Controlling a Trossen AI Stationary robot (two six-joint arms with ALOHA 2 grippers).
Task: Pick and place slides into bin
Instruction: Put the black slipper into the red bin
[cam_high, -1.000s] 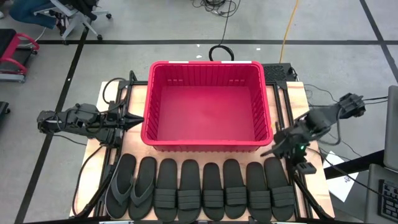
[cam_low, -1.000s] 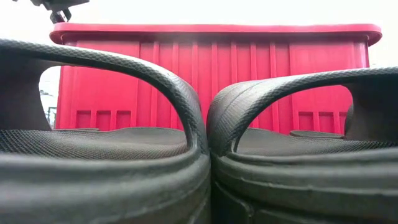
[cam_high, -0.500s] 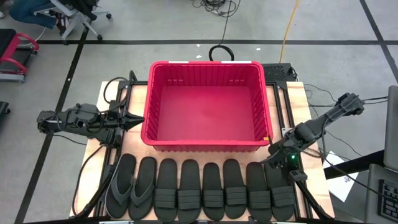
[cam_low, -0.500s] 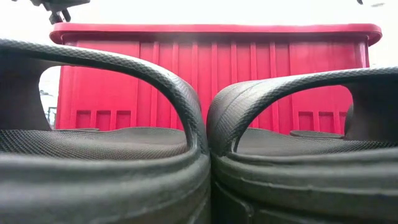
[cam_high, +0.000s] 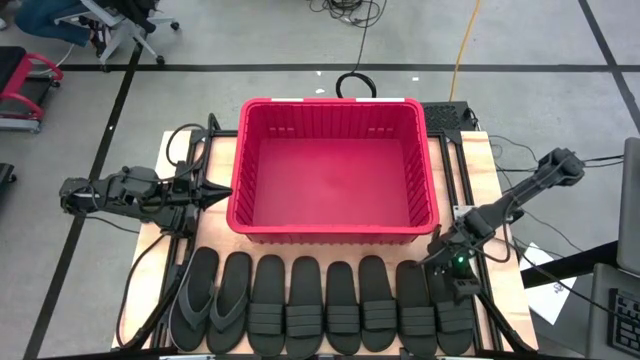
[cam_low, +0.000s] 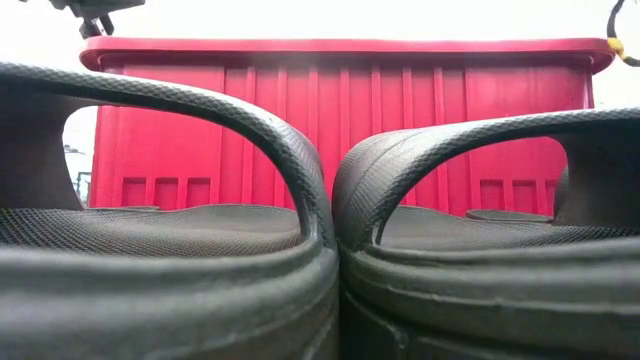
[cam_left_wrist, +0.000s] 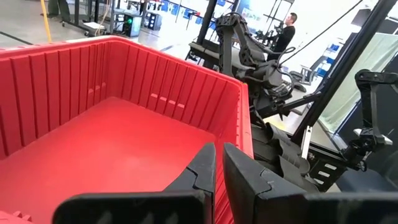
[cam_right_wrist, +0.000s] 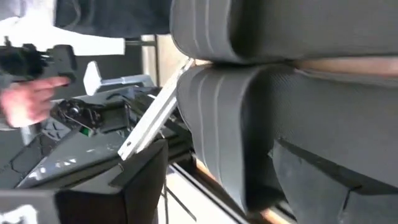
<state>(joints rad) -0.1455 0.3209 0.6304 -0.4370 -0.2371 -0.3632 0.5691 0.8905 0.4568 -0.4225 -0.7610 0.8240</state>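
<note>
I am at the first pick: my right gripper (cam_high: 452, 272) hangs low over the rightmost sandal (cam_high: 453, 308), at about five o'clock on the table, and the red bin (cam_high: 331, 234) at the centre is empty. All eight sandals (cam_high: 325, 305) lie in one row at six o'clock, side by side and touching, none of them lifted. My right fingers are spread wide; one of them (cam_right_wrist: 140, 186) is just beside the ribbed strap (cam_right_wrist: 249, 124) of that sandal, and I hold nothing. I think the next move is to go a little lower so the strap or the edge of the sole comes between the fingers, then to close, lift, and carry it toward twelve o'clock over the rim. The neighbour sandal touches this one, so I must be careful not to drag both. My left gripper (cam_left_wrist: 219, 163) waits at nine o'clock beside the bin, its fingers pressed together and empty. Compared with a second ago, my right arm has come down and forward from beside the bin's corner to the row, and its fingers have opened; the left arm and the sandals have not moved.
</note>
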